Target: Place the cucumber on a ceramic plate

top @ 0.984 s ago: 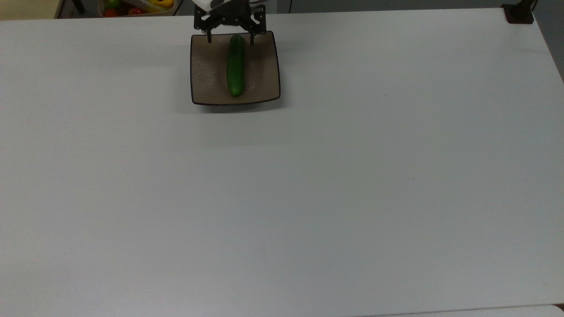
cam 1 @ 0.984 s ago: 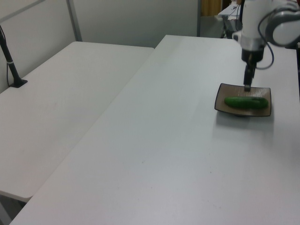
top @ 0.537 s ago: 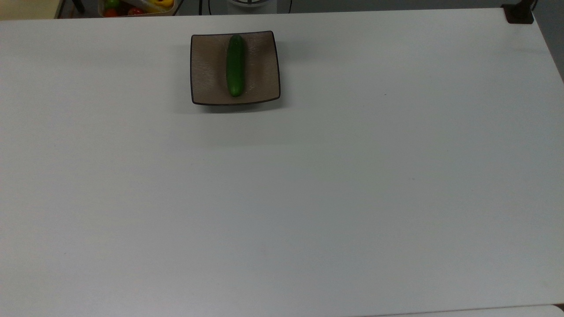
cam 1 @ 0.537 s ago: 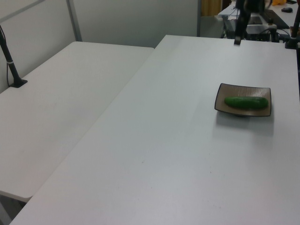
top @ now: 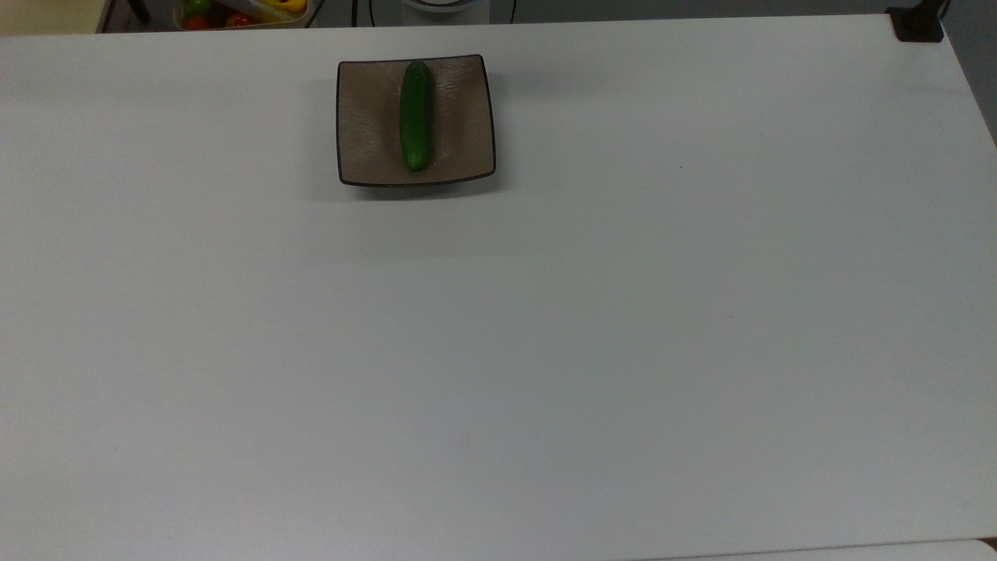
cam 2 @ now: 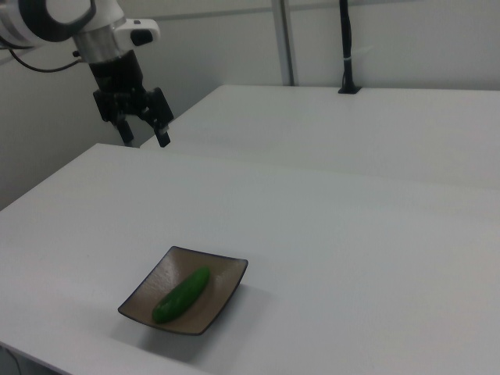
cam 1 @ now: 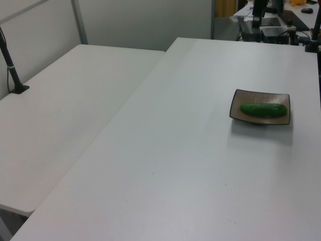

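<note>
Green cucumber (top: 416, 117) rests on my ceramic plate (top: 366, 148); I've lifted the gripper (cam 2: 145, 137) away, spread and empty: placement done.

White table (top: 545, 351), ceramic plate (top: 370, 117) near its edge

Green cucumber (top: 416, 117) lying centred, brown plate (top: 370, 117)

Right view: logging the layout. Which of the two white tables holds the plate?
The nearer table, bearing the ceramic plate with the cucumber; the farther table carries a black pole instead.
</note>
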